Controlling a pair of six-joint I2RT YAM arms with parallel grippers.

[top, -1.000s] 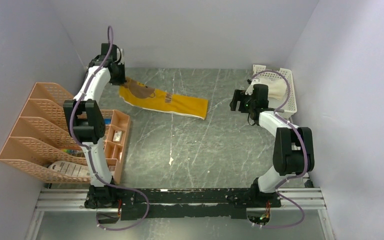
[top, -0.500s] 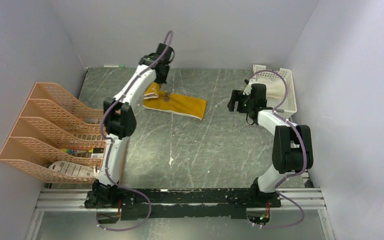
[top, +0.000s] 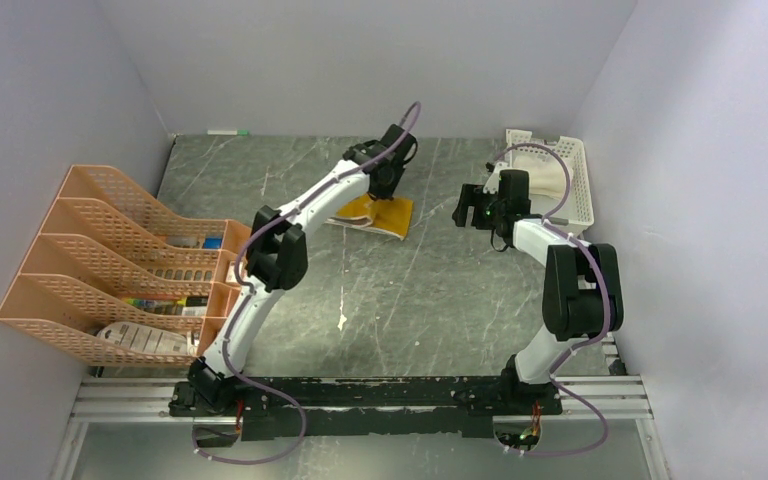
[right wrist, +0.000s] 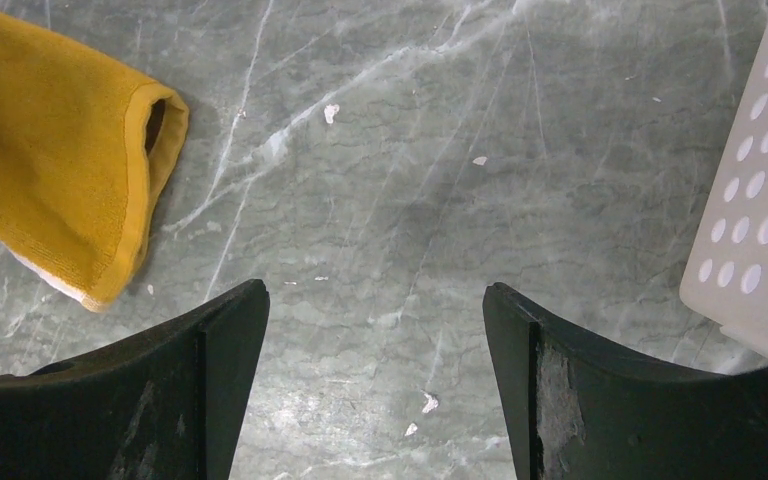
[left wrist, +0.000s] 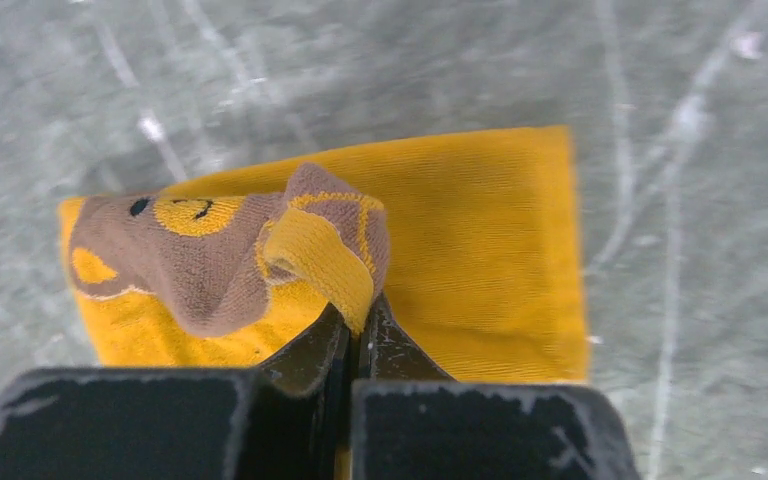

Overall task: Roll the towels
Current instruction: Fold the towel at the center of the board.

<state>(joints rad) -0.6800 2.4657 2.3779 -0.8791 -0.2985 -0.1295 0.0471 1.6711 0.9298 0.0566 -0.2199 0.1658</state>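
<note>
Two left fingers [left wrist: 312, 352] pinching yellow towel [left wrist: 480, 230] fold, right fingers [right wrist: 222, 350] spread

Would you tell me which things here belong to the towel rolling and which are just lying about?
Job: brown-and-yellow towel, pinched by the left gripper.
Lying about: cream towel in the white slotted basket; the basket itself; orange mesh file rack.

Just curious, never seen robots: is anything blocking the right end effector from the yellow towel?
Nothing visible. Only bare table lies between the open right end effector and the yellow towel; the white basket sits on its other side. The left end effector pinches that towel.
</note>
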